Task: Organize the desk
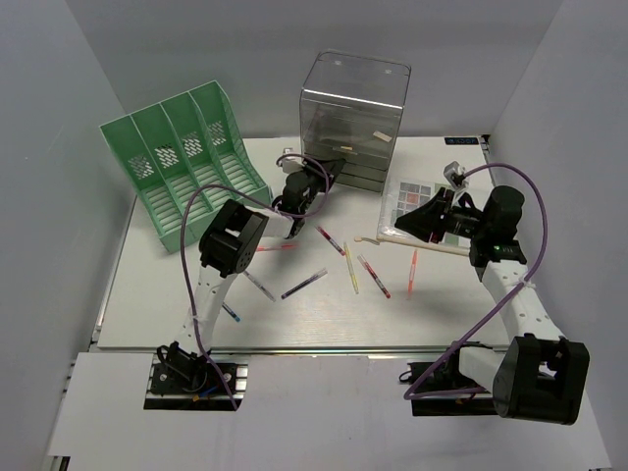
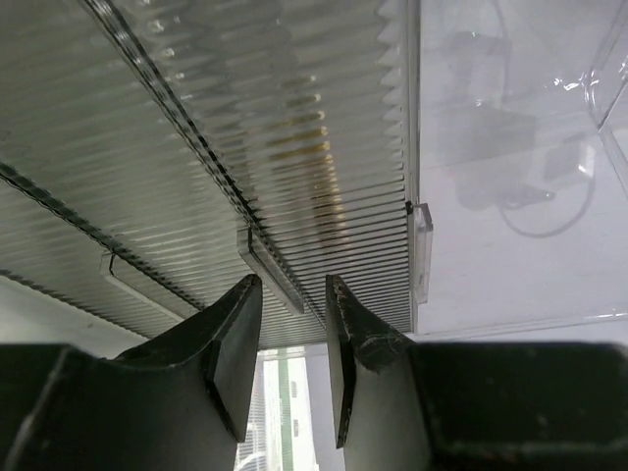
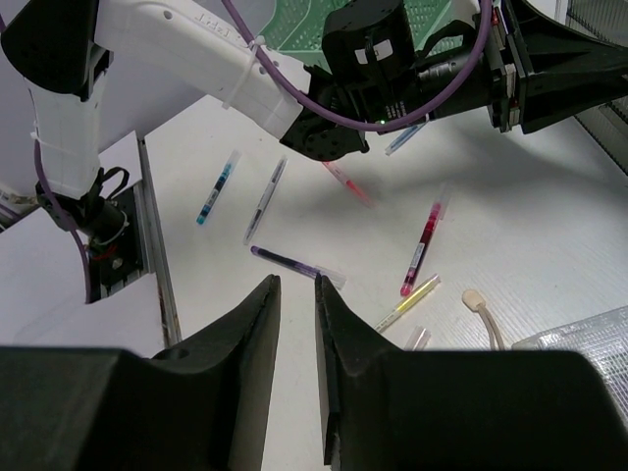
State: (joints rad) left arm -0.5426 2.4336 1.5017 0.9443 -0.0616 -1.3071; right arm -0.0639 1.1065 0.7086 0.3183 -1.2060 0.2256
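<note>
The desk (image 1: 324,324) is the white tabletop spread out ahead of both arm bases, closed in by pale grey walls. The clear plastic drawer box (image 1: 353,113) stands at its far edge.

The left gripper (image 2: 292,285) is pressed close to the lower front of the drawer box. Its fingers (image 2: 235,339) stand a narrow gap apart, facing the ribbed drawer fronts. A small clear drawer handle (image 2: 270,273) runs slantwise just beyond the fingertips. The gap looks wider than the handle, so nothing seems to be clamped, though contact is hard to judge this close up.

The right gripper (image 3: 296,285) hovers above the desk, in front of the drawer box and to its right. Its jaws are only a slit apart and hold nothing.

Left of the drawer box, the green file rack (image 1: 182,162) sits with its four slots open upward.

In front of the box, pens lie loose and apart on the desk: a red pen (image 1: 331,240), a yellow pen (image 1: 351,268), a purple pen (image 1: 304,284), and farther out a blue pen (image 1: 230,312).

To the front right of the box lies a clear plastic pouch (image 1: 412,196) showing coloured squares. A cream stick (image 1: 422,246) rests along the side of the pouch farther from the box.
</note>
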